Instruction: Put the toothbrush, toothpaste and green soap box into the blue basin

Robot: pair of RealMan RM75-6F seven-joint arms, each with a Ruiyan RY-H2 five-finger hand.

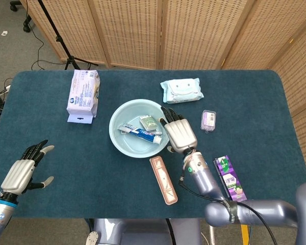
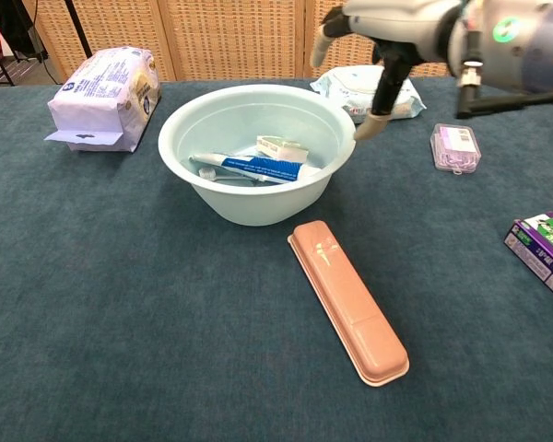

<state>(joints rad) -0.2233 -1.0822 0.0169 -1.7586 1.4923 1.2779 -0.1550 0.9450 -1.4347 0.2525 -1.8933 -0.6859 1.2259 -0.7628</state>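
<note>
The light blue basin [image 1: 118,138] [image 2: 189,170] stands mid-table. Inside it lie the toothpaste tube [image 1: 143,133] [image 2: 258,168], the toothbrush [image 1: 125,129] [image 2: 212,174] and the green soap box [image 1: 148,122] [image 2: 278,145]. My right hand [image 1: 179,133] [image 2: 387,37] hovers just right of the basin's rim, fingers spread, holding nothing. My left hand [image 1: 21,172] is open near the table's front left edge, far from the basin; the chest view does not show it.
A pink toothbrush case [image 1: 163,179] [image 2: 348,299] lies in front of the basin. A purple box [image 1: 229,174] [image 2: 544,250] sits at the right, a small clear case [image 1: 208,120] [image 2: 454,148] and wet wipes [image 1: 181,91] [image 2: 382,92] behind, a white pack [image 1: 83,94] [image 2: 103,98] at the back left.
</note>
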